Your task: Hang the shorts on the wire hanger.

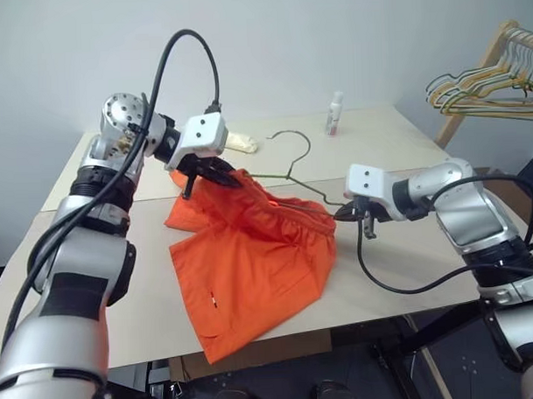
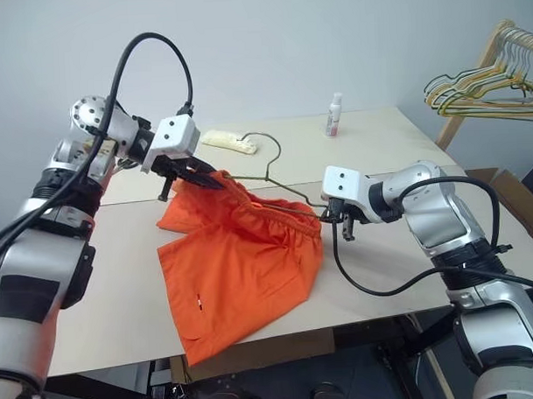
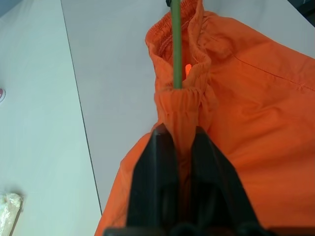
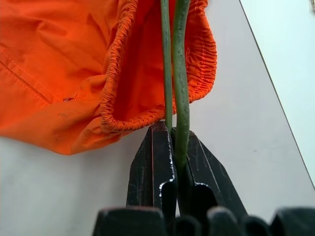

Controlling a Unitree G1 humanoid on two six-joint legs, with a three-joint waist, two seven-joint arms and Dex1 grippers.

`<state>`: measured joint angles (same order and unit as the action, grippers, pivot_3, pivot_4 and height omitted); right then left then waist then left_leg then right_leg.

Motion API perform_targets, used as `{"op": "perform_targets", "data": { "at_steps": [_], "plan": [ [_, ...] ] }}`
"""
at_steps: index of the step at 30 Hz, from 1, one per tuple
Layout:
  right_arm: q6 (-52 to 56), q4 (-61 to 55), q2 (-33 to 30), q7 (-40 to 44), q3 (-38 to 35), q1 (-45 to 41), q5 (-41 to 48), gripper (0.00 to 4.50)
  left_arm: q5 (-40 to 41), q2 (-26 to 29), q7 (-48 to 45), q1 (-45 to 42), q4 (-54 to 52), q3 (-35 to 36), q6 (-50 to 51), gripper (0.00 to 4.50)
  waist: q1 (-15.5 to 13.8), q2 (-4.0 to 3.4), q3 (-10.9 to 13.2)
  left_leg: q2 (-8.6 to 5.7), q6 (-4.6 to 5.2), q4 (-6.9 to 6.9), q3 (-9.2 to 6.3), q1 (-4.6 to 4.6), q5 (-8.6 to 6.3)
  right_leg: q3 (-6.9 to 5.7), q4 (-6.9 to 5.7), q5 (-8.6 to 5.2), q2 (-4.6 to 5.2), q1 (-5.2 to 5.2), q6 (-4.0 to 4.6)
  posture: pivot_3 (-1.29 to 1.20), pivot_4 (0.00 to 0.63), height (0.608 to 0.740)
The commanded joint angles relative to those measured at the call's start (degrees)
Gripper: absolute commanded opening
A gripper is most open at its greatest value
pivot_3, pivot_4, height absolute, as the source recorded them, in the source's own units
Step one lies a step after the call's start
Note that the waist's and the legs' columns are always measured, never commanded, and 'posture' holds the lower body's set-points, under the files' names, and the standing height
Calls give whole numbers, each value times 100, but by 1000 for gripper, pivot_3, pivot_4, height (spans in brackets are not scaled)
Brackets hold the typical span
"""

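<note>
Orange shorts (image 1: 251, 270) sprawled mid-frame in the head views, across a beige table (image 1: 95, 310), with the lower leg reaching toward the near edge at lower center and the waistband end lifted up toward the middle. Left gripper (image 1: 222, 172), upper left of center, pressed together on a bunched bit of the elastic waistband, fabric squeezed between the black fingers (image 3: 157, 162) in the left wrist view. Thin grey-green wire hanger (image 1: 292, 168) running from that pinch point across to center-right, hook curling up just above the shorts, one wire arm tucked inside the waistband opening. Right gripper (image 1: 346, 212), center-right, clamped onto the far corner of the hanger, two strands of wire coming straight out from between the fingers (image 4: 157, 162) in the right wrist view, gathered waistband edge sitting right beside the tips. Small white bottle (image 1: 335, 114) standing at the back of the table, upper center-right, and a pale yellowish packet (image 1: 241, 143) lying just left of the hook. Bunch of yellow and green hangers (image 1: 482, 91) on a wooden rack at the upper right corner, well apart from everything else.
</note>
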<state>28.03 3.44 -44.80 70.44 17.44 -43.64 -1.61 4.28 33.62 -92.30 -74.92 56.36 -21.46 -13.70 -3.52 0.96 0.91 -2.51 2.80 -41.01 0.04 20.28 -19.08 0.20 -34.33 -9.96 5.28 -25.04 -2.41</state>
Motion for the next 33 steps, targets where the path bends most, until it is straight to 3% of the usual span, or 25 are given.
{"op": "perform_targets", "data": {
  "at_steps": [1,6,10,14,23,28,33],
  "plan": [
    [77,-312,21,-47,-170,-145,116,0,-247,-13,-20,-36,32,34,-170,7,1,0,0,0,0,0,0,0,0,0,0,0,0,0,0,133,0,740],
    [-80,-392,-33,17,-206,-104,171,0,-550,-50,224,-2,77,123,-292,7,0,0,0,0,0,-2,1,0,0,0,-2,0,0,0,0,128,0,740],
    [-1005,-401,5,-421,-403,129,63,0,-576,-11,227,48,-4,279,-340,7,5,0,0,0,0,-1,1,-1,0,0,-2,0,0,1,0,119,0,740],
    [-1086,-398,-113,-423,-449,225,131,1127,-629,61,363,99,-86,412,-350,0,46,1,0,-1,-3,-3,4,-2,2,4,-8,0,0,-1,-1,115,0,740],
    [-240,-739,-662,-491,-1371,958,720,4325,-620,207,456,245,-97,670,-395,0,52,2,1,-1,1,-14,4,-1,0,7,-18,0,2,0,-1,103,0,740],
    [495,-1074,-637,-713,-1916,1605,1231,4325,-584,253,447,260,-144,780,-355,0,54,3,0,1,11,-28,5,-2,-6,10,-31,0,1,2,-1,106,0,740],
    [1139,-1519,190,-1398,-1780,2123,1605,4325,-580,305,405,319,-237,866,-334,0,104,8,-3,5,16,-29,11,-10,-9,20,-43,0,-3,4,-1,107,0,740]
  ]
}}
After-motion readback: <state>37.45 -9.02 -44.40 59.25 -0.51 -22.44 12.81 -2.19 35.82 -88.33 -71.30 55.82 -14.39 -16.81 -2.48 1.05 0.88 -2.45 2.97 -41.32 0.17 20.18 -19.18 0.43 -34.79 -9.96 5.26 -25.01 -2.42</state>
